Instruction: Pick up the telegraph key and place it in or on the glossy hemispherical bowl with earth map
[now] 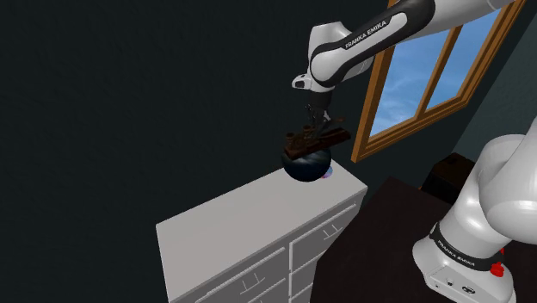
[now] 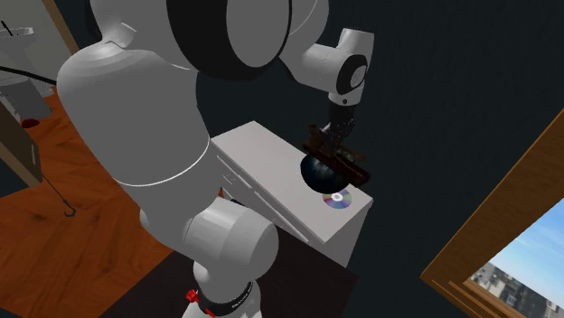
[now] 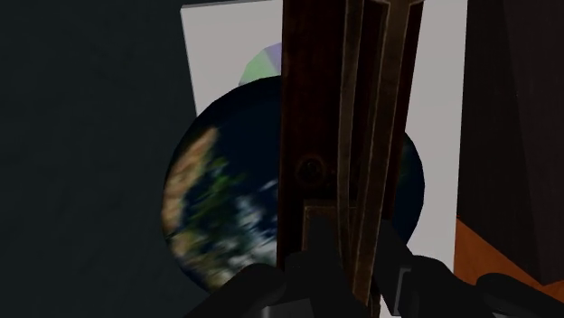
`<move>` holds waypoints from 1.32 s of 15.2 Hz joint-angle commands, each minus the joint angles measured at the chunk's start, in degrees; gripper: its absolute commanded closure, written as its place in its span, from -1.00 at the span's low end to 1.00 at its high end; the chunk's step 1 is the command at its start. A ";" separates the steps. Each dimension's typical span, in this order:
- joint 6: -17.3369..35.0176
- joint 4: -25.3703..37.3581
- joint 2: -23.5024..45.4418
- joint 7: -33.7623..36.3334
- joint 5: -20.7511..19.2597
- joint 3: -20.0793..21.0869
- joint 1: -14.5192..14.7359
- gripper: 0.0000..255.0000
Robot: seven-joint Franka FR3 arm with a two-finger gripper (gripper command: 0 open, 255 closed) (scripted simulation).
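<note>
Plainly the gripper, clamped on the telegraph key, holds it over the bowl, long axis nine-to-three o'clock in the shoulder view.

Telegraph key is held across the top of the bowl by the end effector. Bowl is set near the dresser's corner; disc is laid just beside it.

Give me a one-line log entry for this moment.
phase: placing | gripper: shut on key | key: at bowl top, contact unclear | bowl: on dresser, beside disc
</note>
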 commanded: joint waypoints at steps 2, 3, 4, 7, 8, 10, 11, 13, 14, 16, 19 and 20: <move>0.08 0.02 0.04 -0.01 0.02 0.00 0.00 1.00; 0.08 0.02 0.04 -0.01 0.02 0.00 0.00 1.00; 0.08 0.02 0.04 -0.01 0.02 0.00 0.00 1.00; 0.07 0.03 0.03 -0.01 0.02 0.00 0.00 -1.00; 0.07 0.03 0.03 -0.01 0.02 0.00 0.00 -1.00; 0.07 0.03 0.03 -0.01 0.02 0.00 0.00 -1.00; -1.92 1.10 -0.90 0.18 -0.22 0.06 -0.02 -1.00; -5.89 3.49 -2.54 0.49 -0.60 0.20 -0.06 -1.00; -7.45 4.51 -3.08 0.58 -0.72 0.26 -0.07 -1.00; -7.45 4.50 -3.09 0.58 -0.72 0.26 -0.08 -1.00; -7.45 4.51 -3.09 0.58 -0.72 0.26 -0.08 -1.00; -7.45 4.51 -3.08 0.58 -0.72 0.26 -0.08 -1.00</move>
